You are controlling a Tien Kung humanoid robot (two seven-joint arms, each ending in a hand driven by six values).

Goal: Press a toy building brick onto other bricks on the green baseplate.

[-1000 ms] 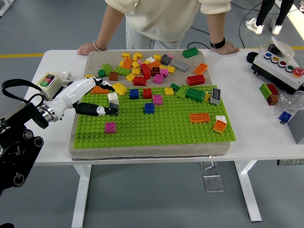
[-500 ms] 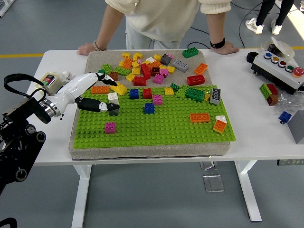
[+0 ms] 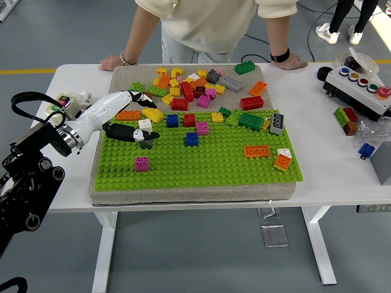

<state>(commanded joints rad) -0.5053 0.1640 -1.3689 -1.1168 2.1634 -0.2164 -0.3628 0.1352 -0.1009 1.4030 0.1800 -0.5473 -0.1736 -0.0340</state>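
Note:
The green baseplate (image 3: 214, 166) lies on a grey pad and carries scattered bricks. Among them are a magenta one (image 3: 142, 163), a blue one (image 3: 192, 138) and an orange one (image 3: 257, 151). A white brick (image 3: 145, 124) sits just beyond a grey brick at the plate's far left. My left hand (image 3: 149, 119) reaches in from the left and straddles that white brick. Its fingers (image 3: 142, 99) are spread on the far side and its thumb (image 3: 145, 135) lies on the near side, holding nothing. My right arm is out of view.
Loose bricks (image 3: 186, 85) are heaped on the pad beyond the plate. A person stands at the far side with both hands (image 3: 113, 61) resting on the table edge. A button box (image 3: 358, 86) and a few bricks (image 3: 347, 118) sit at the right. A small device (image 3: 65, 101) sits at the left.
My left hand has moved away from me and slightly right, so its fingers now reach past the orange and yellow bricks. The bricks and the person have not moved.

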